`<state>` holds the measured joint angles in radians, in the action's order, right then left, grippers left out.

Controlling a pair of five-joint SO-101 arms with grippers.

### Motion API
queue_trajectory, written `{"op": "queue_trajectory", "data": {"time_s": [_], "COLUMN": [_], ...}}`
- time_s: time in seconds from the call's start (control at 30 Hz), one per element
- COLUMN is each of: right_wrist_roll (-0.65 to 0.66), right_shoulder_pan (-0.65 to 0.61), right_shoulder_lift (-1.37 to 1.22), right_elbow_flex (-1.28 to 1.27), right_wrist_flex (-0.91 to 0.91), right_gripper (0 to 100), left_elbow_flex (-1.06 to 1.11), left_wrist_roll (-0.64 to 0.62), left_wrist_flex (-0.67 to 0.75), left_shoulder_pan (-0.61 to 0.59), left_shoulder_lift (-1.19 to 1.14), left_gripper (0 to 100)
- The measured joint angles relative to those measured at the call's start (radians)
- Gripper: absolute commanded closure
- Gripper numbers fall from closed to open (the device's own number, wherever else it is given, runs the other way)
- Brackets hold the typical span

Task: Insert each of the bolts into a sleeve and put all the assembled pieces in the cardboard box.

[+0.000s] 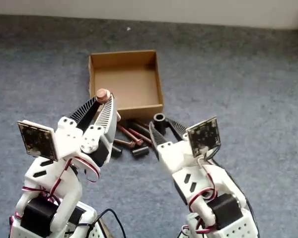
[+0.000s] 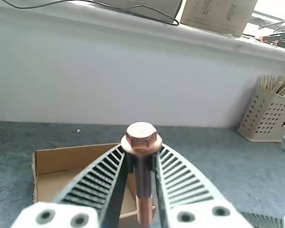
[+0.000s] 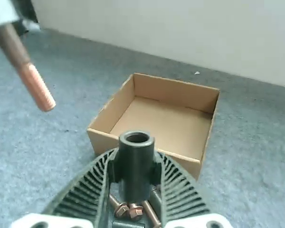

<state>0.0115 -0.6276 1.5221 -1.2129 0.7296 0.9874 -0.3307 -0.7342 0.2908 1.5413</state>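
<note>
High view: the left gripper (image 1: 104, 103) hangs raised over the near wall of the cardboard box (image 1: 125, 54), fingers clamped on a copper bolt (image 1: 103, 95), head uppermost. The right gripper (image 1: 160, 125) sits just beside the box's near corner, pinching a black sleeve (image 1: 159, 119), bore up. Loose bolts and sleeves (image 1: 131, 140) lie between the arms, with open carpet (image 1: 248, 89) beyond.

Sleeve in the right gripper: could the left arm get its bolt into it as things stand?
Probably yes. The sleeve stands upright with its bore open, and the bolt hangs thread-down off to one side, nothing between them.
</note>
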Motion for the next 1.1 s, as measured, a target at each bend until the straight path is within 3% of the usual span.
{"op": "queue_trajectory", "data": {"time_s": [0.4,0.6,1.1], "right_wrist_roll": [0.178,0.181,0.189], "right_shoulder_pan": [-0.198,-0.201,-0.201], "right_shoulder_lift": [0.002,0.002,0.002], "right_elbow_flex": [-0.192,-0.193,-0.193], "right_wrist_flex": [-0.284,-0.311,-0.339], "right_gripper": [99.4,99.4,99.4], "left_elbow_flex": [-0.012,-0.012,0.014], "left_wrist_roll": [-0.052,-0.052,-0.052], "left_wrist_flex": [0.002,-0.023,-0.084], "left_shoulder_pan": [0.011,0.095,0.103], "left_shoulder_lift": [0.003,0.003,0.003], "left_gripper": [100,100,100]}}
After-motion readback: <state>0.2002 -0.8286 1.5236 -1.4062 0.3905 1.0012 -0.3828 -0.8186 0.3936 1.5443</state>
